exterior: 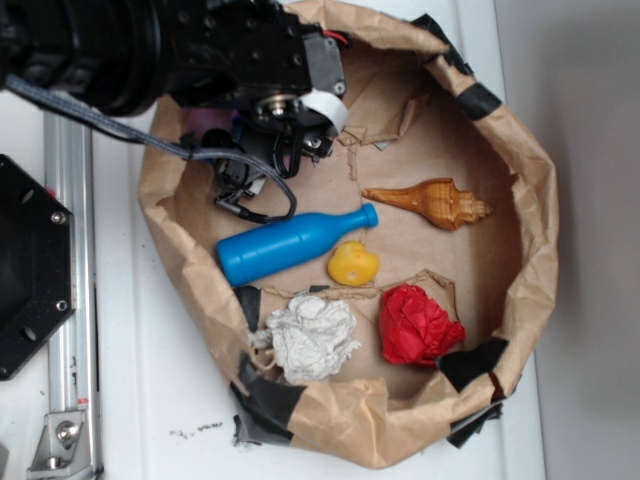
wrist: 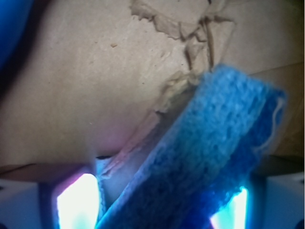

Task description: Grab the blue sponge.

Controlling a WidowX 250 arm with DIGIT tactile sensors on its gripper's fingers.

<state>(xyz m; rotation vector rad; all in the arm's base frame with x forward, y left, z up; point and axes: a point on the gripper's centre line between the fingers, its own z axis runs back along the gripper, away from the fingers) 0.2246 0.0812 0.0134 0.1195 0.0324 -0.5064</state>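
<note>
Blue sponge (wrist: 209, 157) tilted within pincer (wrist: 159, 210), above brown paper (wrist: 71, 86).

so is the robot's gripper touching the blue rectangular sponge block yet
Touching. The wrist view shows the blue rectangular sponge block running down between the gripper's fingers, pressed against them; the exterior view hides it under the arm.

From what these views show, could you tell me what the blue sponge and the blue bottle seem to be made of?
The blue sponge looks like soft foam with a coarse, fibrous scouring face: pitted, fuzzy texture, a stray thread. The blue bottle seems hard plastic, smooth and evenly coloured with a faint sheen.
</note>
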